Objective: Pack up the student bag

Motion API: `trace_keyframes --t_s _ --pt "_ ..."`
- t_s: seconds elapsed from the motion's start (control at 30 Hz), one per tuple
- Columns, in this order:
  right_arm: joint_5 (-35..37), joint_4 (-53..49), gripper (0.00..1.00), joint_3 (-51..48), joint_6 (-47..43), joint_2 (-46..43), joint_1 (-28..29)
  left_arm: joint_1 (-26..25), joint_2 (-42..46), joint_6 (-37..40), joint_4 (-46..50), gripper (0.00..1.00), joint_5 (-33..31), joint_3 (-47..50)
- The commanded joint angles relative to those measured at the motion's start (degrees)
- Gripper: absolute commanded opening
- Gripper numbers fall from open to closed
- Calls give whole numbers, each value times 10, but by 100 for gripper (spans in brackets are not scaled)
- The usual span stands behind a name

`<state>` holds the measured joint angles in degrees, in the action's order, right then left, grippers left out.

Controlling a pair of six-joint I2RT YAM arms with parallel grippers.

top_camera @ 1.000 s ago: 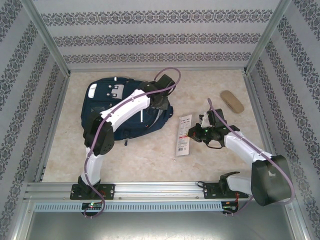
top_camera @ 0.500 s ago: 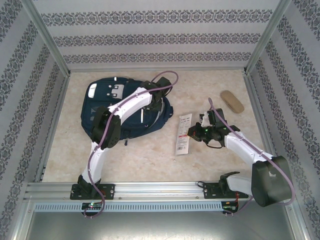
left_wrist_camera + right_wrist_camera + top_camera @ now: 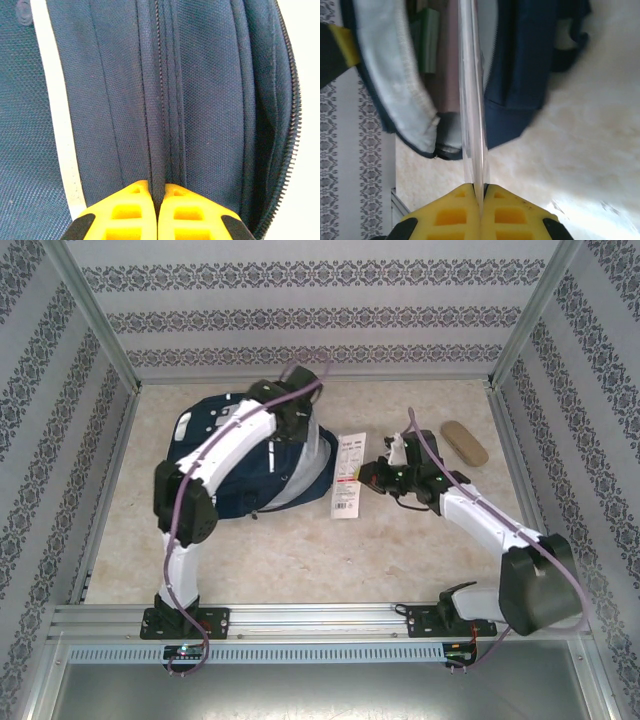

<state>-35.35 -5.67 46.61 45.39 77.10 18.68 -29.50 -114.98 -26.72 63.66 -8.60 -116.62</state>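
Observation:
The student bag [image 3: 230,465] is a navy backpack lying at the left middle of the table. Its top flap is raised, and the pale lining [image 3: 300,478] shows at the open mouth. My left gripper [image 3: 297,426] is shut on a fold of the bag's navy fabric [image 3: 157,125] beside a zip seam. A white stripe [image 3: 55,110] runs to its left. My right gripper [image 3: 373,476] is shut on a flat clear packet [image 3: 347,472] with a white and red card, held just right of the bag's mouth. Edge-on, the packet [image 3: 472,100] points at the opening, where the lining [image 3: 400,75] shows.
A tan oblong pouch [image 3: 463,443] lies at the back right of the table. Inside the bag a green flat item [image 3: 427,40] shows. Patterned walls and metal posts [image 3: 512,360] close the table in on three sides.
My left gripper shut on the bag's fabric and pulled it up and back, opening the mouth. The right gripper carried the packet left and further back, toward the opening.

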Motion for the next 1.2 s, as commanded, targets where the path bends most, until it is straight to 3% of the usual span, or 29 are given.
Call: trace_keyframes --t_s 0.0,0.27,0.67,0.83,1.17 --pt "-21 71 0 44 29 45 16 27 62 33 -17 0 62 -20" --pt "-16 165 0 164 82 199 63 88 135 47 -78 0 208 32" --pt "-26 213 0 319 162 428 94 94 150 39 -91 0 239 52" --pt "-15 185 0 281 136 432 88 103 157 36 -88 0 237 51" --pt "-69 90 0 229 47 394 67 116 155 33 -90 0 235 53"
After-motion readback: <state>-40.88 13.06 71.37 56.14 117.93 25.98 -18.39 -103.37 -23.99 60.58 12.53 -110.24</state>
